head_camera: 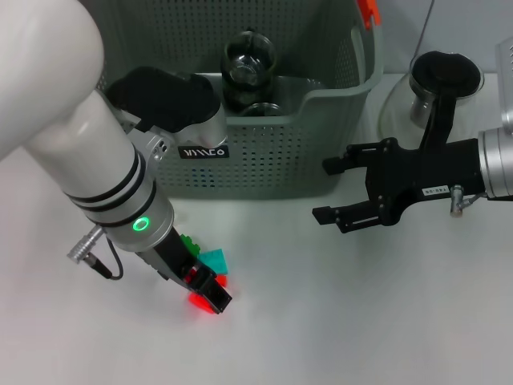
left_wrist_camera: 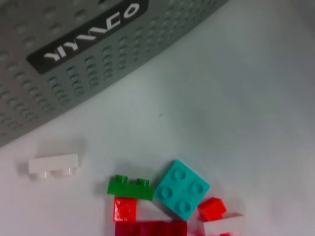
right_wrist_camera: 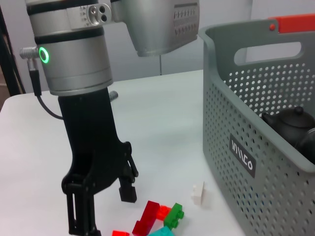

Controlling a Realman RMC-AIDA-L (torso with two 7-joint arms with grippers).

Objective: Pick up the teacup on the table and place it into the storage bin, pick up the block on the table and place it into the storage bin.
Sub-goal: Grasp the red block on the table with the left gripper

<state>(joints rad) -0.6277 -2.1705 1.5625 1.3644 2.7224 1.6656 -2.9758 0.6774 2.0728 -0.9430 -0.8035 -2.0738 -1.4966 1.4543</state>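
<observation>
Left gripper (right_wrist_camera: 106, 209), fingers spread, straddles the blocks (right_wrist_camera: 160, 219); holding nothing.

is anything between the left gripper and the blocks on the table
Nothing visible blocks it. The left gripper hangs open right above the pile of blocks on the table, with only open air below its fingers. A lone white block lies apart, nearer the storage bin.
</observation>
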